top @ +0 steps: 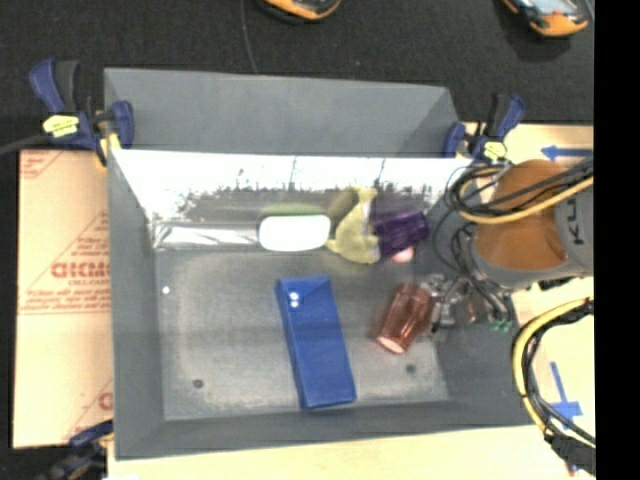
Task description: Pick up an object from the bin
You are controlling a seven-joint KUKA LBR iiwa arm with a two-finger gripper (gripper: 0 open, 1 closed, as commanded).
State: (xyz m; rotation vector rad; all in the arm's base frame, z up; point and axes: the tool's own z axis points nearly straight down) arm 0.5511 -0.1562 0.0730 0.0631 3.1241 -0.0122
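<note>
Just beside the gripper [447, 306] lies a tipped, translucent pink cup [403, 320]; grip state unclear.

The bin [140, 368] is grey. In the middle lies a long blue box [318, 346] with a small white spot at its far end. Right of it is a see-through red cup [402, 320]. By the far wall sit a white oval [294, 232], a pale yellow lump [354, 238] and a purple thing [400, 228]. The arm's cover [520, 218] is orange.

Dim scene, bright white glare along far wall of bin [135, 298], dark surroundings
</note>
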